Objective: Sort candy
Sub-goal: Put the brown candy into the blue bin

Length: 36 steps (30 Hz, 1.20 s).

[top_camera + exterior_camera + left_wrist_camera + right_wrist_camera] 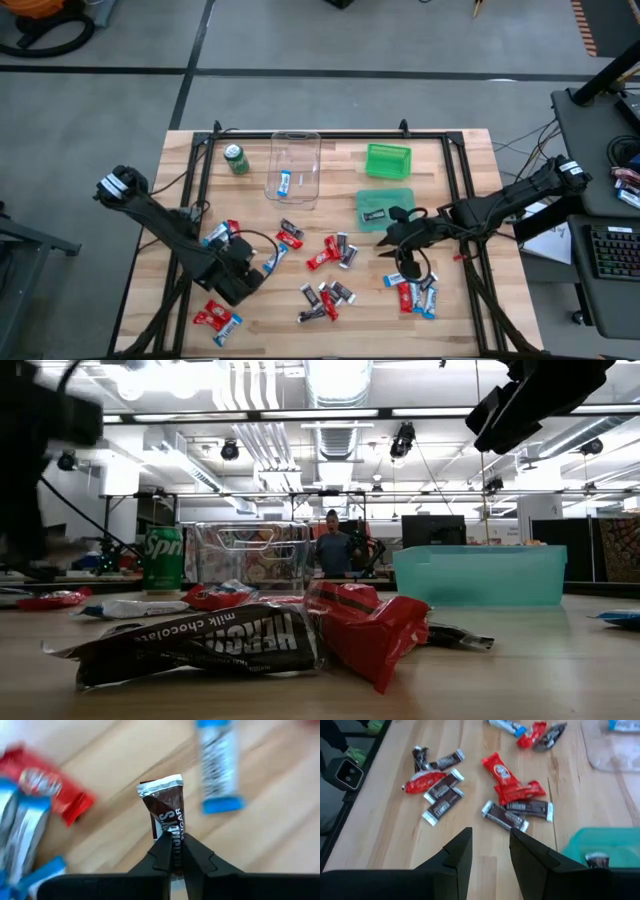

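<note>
Wrapped candy lies in loose groups over the wooden table (pixel 470 200): red and dark bars in the middle (pixel 330 250), dark ones lower down (pixel 325 298), blue and red ones at the right (pixel 415 292) and at the lower left (pixel 217 318). My left gripper (pixel 172 852) is shut on a brown-and-silver chocolate bar (pixel 167 815), held by one end just over the table at the lower left (pixel 255 272). My right gripper (pixel 490 845) is open with nothing between its fingers. It hovers right of centre (pixel 392 240), beside a teal tray (pixel 400 195) that holds one dark bar.
A clear plastic box (pixel 295 165) with a blue bar inside stands at the back, a green soda can (pixel 236 158) to its left and a green bin (pixel 388 160) to its right. A black frame (pixel 300 135) borders the table. A person (pixel 332 550) stands far behind.
</note>
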Available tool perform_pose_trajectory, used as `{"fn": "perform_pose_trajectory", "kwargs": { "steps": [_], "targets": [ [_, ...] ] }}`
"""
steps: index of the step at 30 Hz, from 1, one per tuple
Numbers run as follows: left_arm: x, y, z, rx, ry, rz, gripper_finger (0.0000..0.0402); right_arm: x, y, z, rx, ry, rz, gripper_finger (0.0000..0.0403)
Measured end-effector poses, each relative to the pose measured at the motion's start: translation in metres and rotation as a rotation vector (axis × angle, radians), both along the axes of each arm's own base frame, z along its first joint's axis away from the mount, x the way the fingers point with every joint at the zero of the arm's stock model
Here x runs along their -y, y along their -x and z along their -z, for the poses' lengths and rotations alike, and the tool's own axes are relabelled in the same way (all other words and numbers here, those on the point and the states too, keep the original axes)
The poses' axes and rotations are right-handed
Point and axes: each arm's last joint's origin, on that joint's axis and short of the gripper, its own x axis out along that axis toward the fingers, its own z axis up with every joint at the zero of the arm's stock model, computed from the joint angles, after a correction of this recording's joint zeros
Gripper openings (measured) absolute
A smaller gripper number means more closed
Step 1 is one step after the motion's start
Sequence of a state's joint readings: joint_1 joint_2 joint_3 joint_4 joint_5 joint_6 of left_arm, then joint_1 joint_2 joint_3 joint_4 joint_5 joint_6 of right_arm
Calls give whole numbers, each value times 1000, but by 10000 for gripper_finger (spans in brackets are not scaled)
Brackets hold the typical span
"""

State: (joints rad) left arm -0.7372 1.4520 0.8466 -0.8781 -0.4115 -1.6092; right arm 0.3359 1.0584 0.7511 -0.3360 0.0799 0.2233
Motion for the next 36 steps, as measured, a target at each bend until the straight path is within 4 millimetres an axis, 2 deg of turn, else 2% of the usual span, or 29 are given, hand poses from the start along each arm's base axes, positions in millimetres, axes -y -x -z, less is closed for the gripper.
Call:
{"fn": "perform_pose_trajectory", "kwargs": {
  "steps": [8, 14, 20, 27, 31, 36],
  "targets": [
    [18, -22, -48, 454, -171, 265, 2, -2, -5, 5, 137, 8, -42, 118],
    [25, -44, -61, 608, -277, 398, 2, -2, -6, 10, 226, 3, -56, 118],
    [21, -57, -55, 617, -441, 338, 1, -3, -9, 8, 451, 13, -89, 118],
    [20, -81, -29, 620, -634, 191, 1, -4, -14, 16, 721, 12, -91, 118],
    [17, -102, -13, 610, -676, 183, 1, -5, -25, 25, 750, 64, 3, 118],
    [9, -122, -6, 613, -686, 223, 1, -6, -42, 31, 702, 74, 191, 118]
  ]
}}
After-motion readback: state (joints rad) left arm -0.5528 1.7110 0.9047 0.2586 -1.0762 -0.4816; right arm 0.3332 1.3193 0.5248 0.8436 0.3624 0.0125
